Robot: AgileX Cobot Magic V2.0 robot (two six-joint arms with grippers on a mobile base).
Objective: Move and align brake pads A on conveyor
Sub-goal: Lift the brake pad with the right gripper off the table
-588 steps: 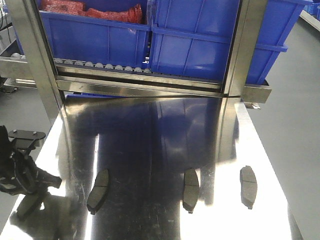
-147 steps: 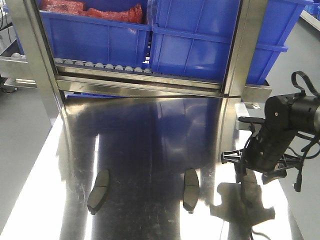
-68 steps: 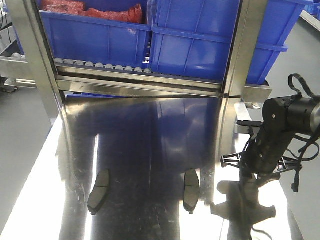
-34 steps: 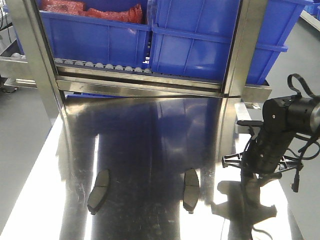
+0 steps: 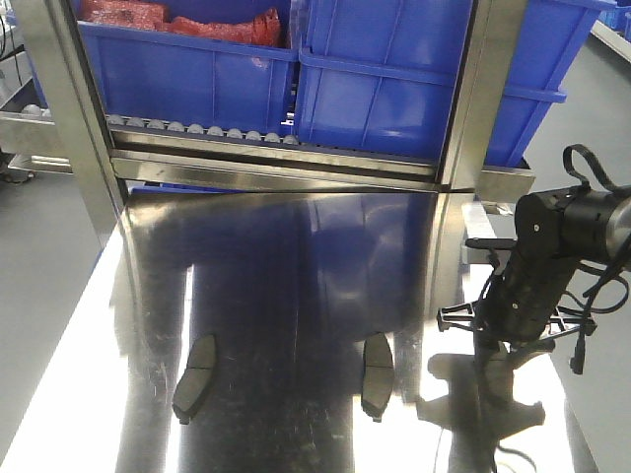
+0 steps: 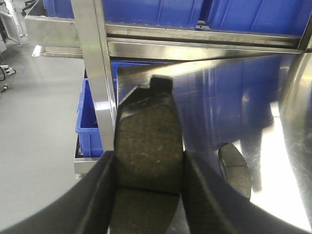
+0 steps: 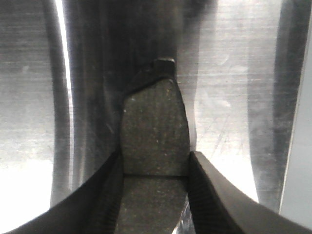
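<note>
now: left gripper (image 6: 148, 163) pinching brake pad (image 6: 148, 141) by its long edges, pad held in air near left edge of steel table (image 6: 292, 146). right gripper (image 7: 155, 170) clamped on second pad (image 7: 155, 122), which lies flat on table. front view: right arm (image 5: 537, 276) at right of frame; left loose pad (image 5: 193, 365) and middle loose pad (image 5: 376, 361) lie lower centre, well apart; blue bins (image 5: 394, 89) across top.

**Shiny steel table, blue bins behind**

Mirror-bright steel table (image 5: 296, 286) up front, reflecting the big blue bins (image 5: 394, 89) parked on a roller rack (image 5: 197, 130) behind it. The left bin has some red stuff (image 5: 177, 22) in it. Steel uprights (image 5: 483, 89) frame the rack, with grey floor (image 5: 39, 227) either side.
</note>
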